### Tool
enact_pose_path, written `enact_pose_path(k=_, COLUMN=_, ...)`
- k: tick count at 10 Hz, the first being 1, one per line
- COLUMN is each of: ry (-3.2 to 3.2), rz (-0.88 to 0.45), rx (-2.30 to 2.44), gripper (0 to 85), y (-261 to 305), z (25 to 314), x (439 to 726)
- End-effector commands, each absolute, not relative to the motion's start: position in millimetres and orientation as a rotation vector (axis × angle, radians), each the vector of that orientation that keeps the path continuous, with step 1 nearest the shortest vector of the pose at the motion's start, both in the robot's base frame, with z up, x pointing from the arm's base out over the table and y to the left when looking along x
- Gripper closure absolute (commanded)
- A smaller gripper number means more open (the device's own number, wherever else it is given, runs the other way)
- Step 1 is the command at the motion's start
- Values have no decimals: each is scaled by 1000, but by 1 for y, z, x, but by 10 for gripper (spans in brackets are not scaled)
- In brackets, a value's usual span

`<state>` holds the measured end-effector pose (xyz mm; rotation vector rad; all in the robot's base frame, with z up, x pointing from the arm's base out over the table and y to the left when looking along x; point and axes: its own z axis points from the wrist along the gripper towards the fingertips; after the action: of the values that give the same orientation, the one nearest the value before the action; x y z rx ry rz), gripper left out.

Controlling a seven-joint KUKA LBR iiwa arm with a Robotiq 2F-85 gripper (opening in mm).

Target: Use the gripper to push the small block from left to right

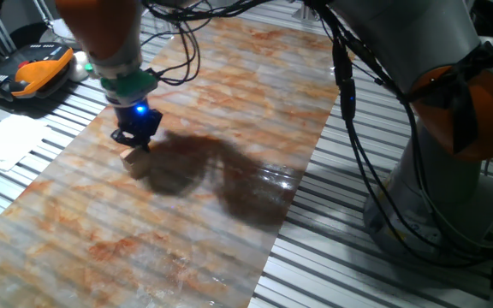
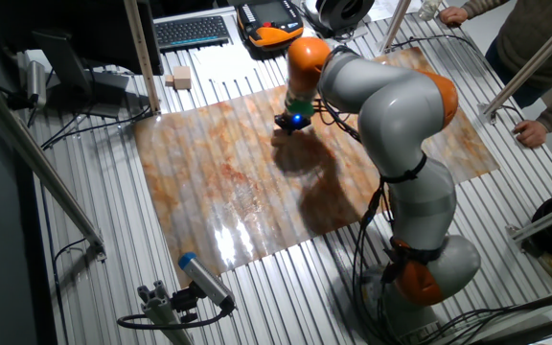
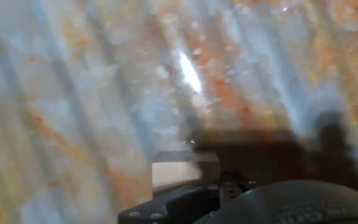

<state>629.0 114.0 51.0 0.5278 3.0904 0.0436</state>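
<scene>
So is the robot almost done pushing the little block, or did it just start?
Done: the tool is low over the marbled mat, right at the small block. In hand: it looks ready to push, though I cannot tell if they are touching. Left: most of the push, probably. The block sits near one edge of the mat, with plenty of bare mat beyond it. Where it started, these pictures cannot show.
</scene>
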Motion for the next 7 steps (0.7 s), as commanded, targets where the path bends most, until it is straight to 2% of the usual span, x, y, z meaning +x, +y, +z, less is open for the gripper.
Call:
enact_pose_path(k=1, ry=3087, rz=35, rx=539, gripper=850, y=122, z=49, x=630)
enact_pose_path(k=7, ry=3059, rz=56, rx=654, gripper=850, y=157, z=42, x=635)
